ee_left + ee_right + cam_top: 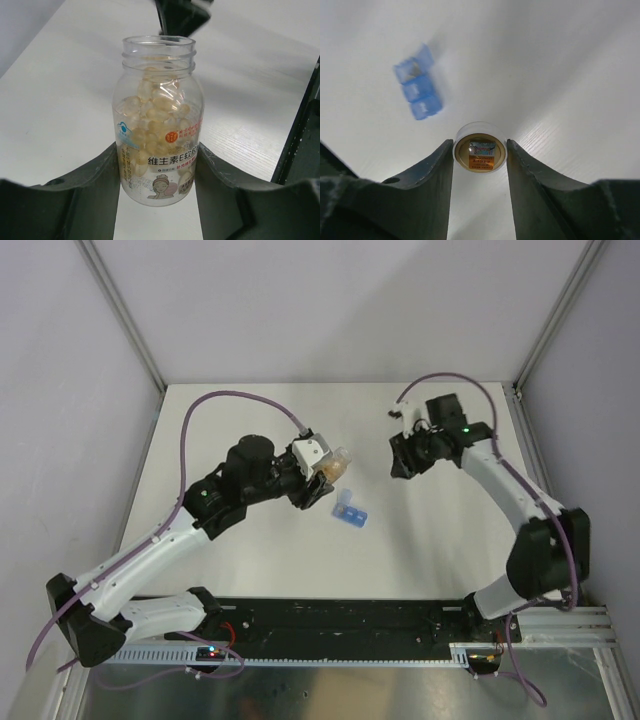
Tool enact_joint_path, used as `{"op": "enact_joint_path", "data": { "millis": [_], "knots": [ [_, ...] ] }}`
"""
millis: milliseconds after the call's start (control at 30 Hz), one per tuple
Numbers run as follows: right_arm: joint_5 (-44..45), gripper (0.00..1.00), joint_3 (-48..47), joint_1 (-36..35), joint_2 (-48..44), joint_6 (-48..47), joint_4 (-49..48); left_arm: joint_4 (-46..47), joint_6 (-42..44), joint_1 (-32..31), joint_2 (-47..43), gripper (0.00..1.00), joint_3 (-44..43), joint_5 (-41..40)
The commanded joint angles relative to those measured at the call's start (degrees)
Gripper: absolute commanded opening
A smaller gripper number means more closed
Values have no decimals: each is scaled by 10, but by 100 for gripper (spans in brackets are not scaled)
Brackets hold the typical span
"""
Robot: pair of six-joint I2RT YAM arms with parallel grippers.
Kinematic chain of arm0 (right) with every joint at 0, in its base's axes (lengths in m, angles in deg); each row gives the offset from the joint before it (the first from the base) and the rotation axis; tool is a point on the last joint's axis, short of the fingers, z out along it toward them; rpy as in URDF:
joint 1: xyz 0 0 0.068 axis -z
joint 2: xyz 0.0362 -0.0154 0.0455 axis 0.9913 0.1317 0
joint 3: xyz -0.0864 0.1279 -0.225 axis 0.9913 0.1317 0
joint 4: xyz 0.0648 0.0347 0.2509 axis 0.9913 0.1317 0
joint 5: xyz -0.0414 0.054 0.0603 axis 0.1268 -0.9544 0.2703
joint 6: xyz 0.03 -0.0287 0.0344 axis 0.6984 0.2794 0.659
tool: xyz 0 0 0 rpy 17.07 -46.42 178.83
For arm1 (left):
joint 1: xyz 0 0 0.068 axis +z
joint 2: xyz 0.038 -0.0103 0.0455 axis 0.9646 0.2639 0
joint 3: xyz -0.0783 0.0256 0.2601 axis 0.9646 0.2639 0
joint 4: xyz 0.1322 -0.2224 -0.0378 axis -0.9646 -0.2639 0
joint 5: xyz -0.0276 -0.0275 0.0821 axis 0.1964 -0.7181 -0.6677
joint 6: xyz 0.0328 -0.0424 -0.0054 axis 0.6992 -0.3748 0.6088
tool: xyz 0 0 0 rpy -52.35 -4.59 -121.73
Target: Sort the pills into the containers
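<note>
**Pills in open bottle; pill box on table between the arms**

Pills [155, 112]: pale yellow softgels, all seen inside a clear bottle [157, 150] with a printed label. The bottle mouth is uncapped.

Pill box [351, 511]: a light-blue strip of square compartments. It lies on the white table [420, 540], just below and right of the bottle, touching neither gripper. One end flap appears raised. The compartment contents cannot be made out, as the right wrist view is blurred.

Left gripper [159, 157]: clamped on the bottle's lower body, one finger on each side, held above the table near the box.

Right gripper [480, 147]: closed on a round white cap [480, 155] with a sticker visible inside it. It is positioned right of the bottle and apart from it.
</note>
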Motion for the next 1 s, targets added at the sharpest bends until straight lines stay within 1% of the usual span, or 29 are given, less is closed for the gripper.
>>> {"op": "enact_joint_path", "data": {
  "millis": [0, 100, 233, 367, 667, 967],
  "knots": [
    [-139, 9, -62, 19, -85, -32, 71, 2, 30, 3, 4, 0, 7, 27],
    [-219, 8, -95, 28, -123, -44, 105, -2, 37, 2, 8, 0, 8, 38],
    [-307, 7, -139, 32, -151, -48, 139, -10, 40, -1, 13, 0, 4, 54],
    [-368, 7, -176, 24, -159, -44, 156, -20, 42, -7, 19, 0, -3, 71],
    [-391, 7, -212, -33, -132, -40, 166, -34, 40, -28, 30, 0, -26, 90],
    [-405, 7, -214, -54, -101, -44, 171, -37, 31, -39, 38, 0, -47, 100]
  ]
}}
